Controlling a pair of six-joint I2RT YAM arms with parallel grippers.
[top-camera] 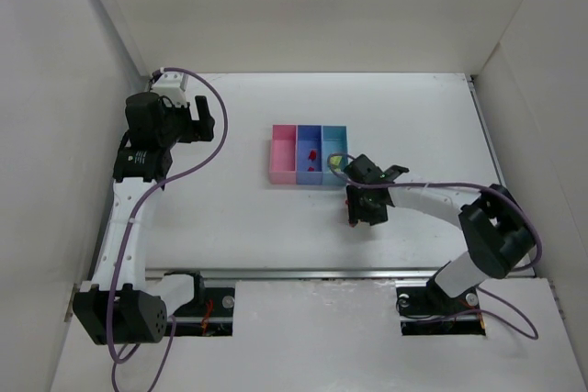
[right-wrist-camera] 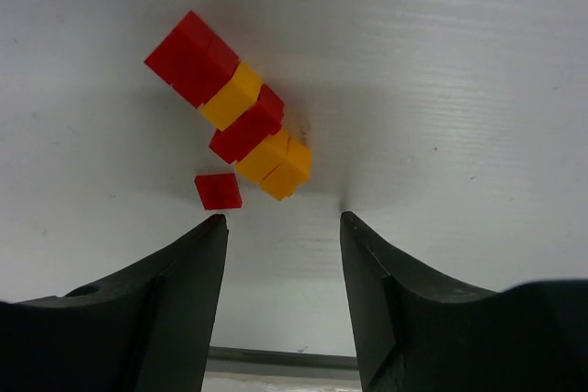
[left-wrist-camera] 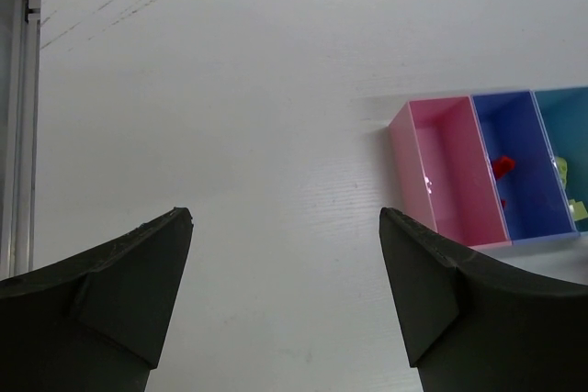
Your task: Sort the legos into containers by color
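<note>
On the table (top-camera: 230, 218) we see the three joined containers (top-camera: 310, 155), pink, blue and light blue; the blue one holds a red brick (left-wrist-camera: 503, 167). The left gripper (left-wrist-camera: 285, 218) hangs spread and empty, well apart from them. The right gripper (right-wrist-camera: 283, 219) is parted too and holds nothing. Just ahead of its fingertips lie the legos (right-wrist-camera: 234, 117), a red and orange-yellow stack clicked together, with one loose red piece (right-wrist-camera: 219, 191) near the left finger. We judge them light, hard and a little slippery (easy to flick away), so we would pinch the flat sides.
</note>
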